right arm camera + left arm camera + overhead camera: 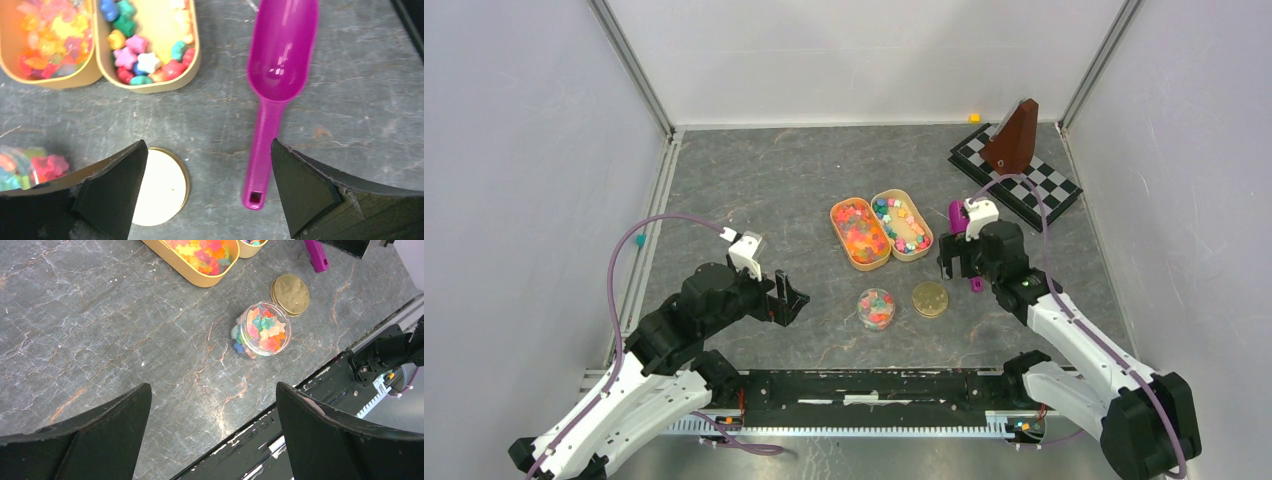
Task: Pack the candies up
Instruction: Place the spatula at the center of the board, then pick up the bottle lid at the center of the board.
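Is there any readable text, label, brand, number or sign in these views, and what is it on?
No text can be read in any view.
The gold lid has a raised pattern on top, too blurred to tell whether it is lettering.
The jar, scoop, trays and checkered board show no print.

Left hand (pixel 212 387), right hand (pixel 208 144): both spread wide, held low.
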`<action>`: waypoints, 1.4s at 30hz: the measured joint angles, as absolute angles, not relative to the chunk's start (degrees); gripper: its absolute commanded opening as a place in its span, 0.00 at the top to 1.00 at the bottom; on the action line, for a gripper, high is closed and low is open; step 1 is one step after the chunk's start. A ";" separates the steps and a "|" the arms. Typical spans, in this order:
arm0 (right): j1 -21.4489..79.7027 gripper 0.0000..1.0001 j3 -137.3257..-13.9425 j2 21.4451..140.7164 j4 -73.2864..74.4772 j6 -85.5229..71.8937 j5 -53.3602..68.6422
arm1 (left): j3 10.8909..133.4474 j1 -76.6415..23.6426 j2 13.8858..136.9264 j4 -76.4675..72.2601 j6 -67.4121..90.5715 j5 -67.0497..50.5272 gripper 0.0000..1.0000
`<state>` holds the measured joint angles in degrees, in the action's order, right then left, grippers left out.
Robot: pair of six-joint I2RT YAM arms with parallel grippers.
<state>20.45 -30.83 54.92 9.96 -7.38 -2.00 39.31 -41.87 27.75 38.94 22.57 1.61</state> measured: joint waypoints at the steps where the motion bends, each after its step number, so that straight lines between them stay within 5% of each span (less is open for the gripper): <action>1: 21.34 0.02 -30.63 54.78 10.07 -7.70 -1.91 | 39.31 -41.87 27.75 38.94 22.57 1.61 0.00; 42: 40.77 0.02 -26.72 67.33 9.96 -14.02 -8.16 | 39.29 -41.87 27.77 38.96 22.57 1.67 0.00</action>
<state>40.77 -26.72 67.33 9.96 -14.02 -8.16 39.29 -41.87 27.77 38.96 22.57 1.67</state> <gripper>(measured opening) 0.982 0.997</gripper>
